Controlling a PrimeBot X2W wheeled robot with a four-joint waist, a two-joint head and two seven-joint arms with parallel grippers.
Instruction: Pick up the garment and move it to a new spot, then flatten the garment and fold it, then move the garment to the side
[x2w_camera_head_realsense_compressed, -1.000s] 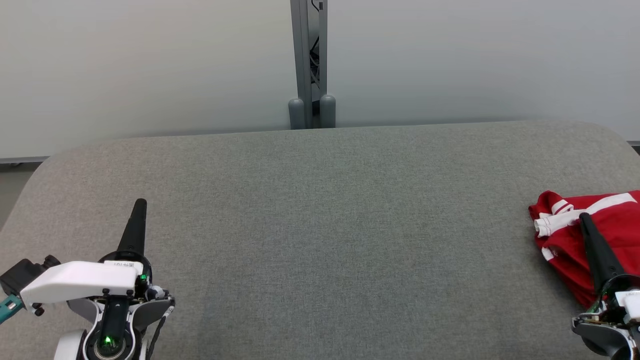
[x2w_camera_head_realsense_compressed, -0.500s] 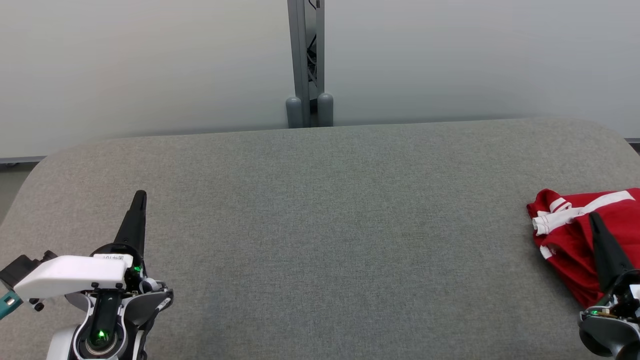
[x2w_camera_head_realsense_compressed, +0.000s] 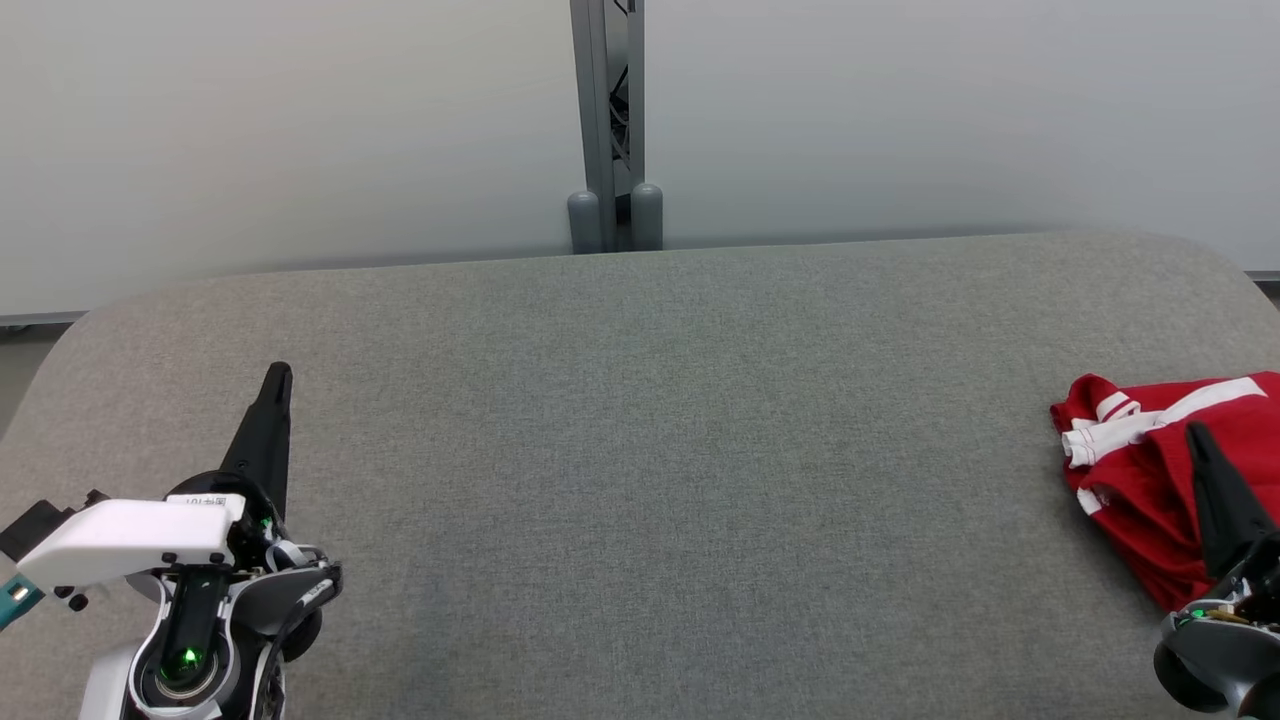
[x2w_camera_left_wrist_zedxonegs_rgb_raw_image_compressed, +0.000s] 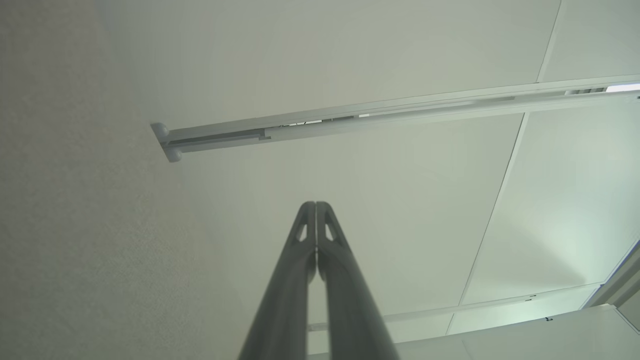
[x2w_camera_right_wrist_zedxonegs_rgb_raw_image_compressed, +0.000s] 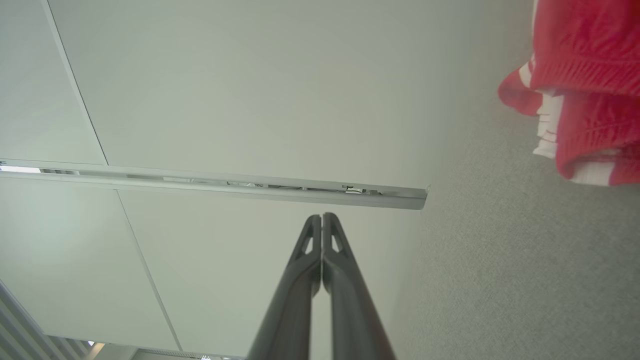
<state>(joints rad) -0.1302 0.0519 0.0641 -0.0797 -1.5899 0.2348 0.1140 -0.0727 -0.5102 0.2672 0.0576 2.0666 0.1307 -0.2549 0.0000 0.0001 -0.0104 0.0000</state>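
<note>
The garment is red with white stripes and lies folded at the right edge of the grey table; it also hangs into the top right of the right wrist view. My right gripper is shut and empty, its tip over the garment's near part as seen from the head, whether touching I cannot tell. In its own view the right gripper has its fingers pressed together. My left gripper is shut with nothing in it at the lower left, far from the garment. Its own camera shows the left gripper closed against the pale wall.
A grey post with two rounded feet stands behind the table's far edge, between pale wall panels. The table's corners are rounded; its left edge drops to the floor.
The head camera has drifted slightly, shifting the scene up and left. The left arm has risen a little; the right is at about the same height. The garment has not moved on the table.
</note>
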